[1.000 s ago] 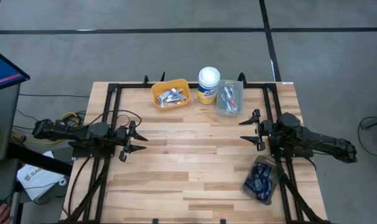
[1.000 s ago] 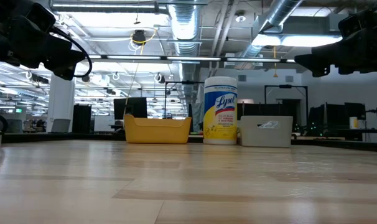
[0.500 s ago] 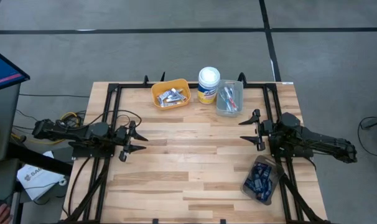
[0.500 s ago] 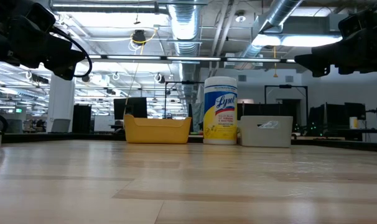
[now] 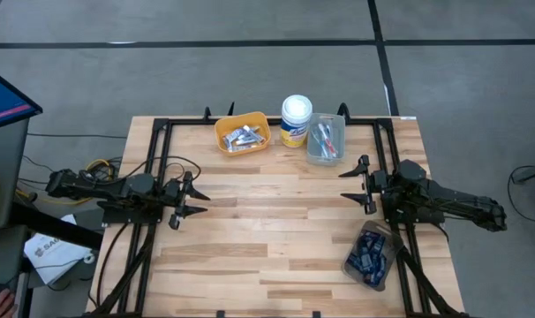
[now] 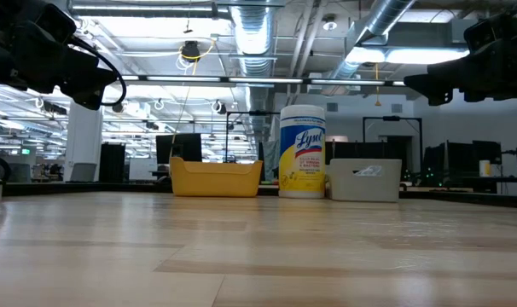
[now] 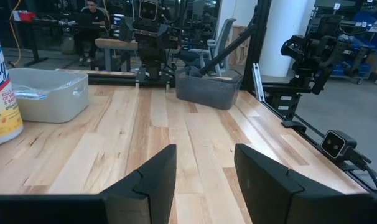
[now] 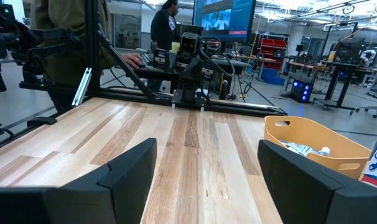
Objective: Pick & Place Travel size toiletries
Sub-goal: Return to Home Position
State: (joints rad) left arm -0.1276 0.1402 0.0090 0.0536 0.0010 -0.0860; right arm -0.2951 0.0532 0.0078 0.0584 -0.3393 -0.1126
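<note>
Small white-and-blue tubes [image 5: 244, 136] lie in a yellow bin [image 5: 242, 132] at the table's far side. More tubes, some red-tipped [image 5: 325, 137], lie in a clear bin [image 5: 327, 139] to its right. Dark navy packets [image 5: 368, 254] fill a grey bin [image 5: 372, 255] near the right front. My left gripper [image 5: 197, 200] is open and empty at the table's left. My right gripper [image 5: 349, 185] is open and empty at the right, above bare wood. Both hang above the table.
A yellow canister with a white lid [image 5: 296, 121] stands between the yellow and clear bins. Black frame rails [image 5: 157, 159] run along the table's left, right and far edges. Bare wood [image 5: 276, 221] lies between the two grippers. People show in the room beyond, in the right wrist view [image 8: 167, 25].
</note>
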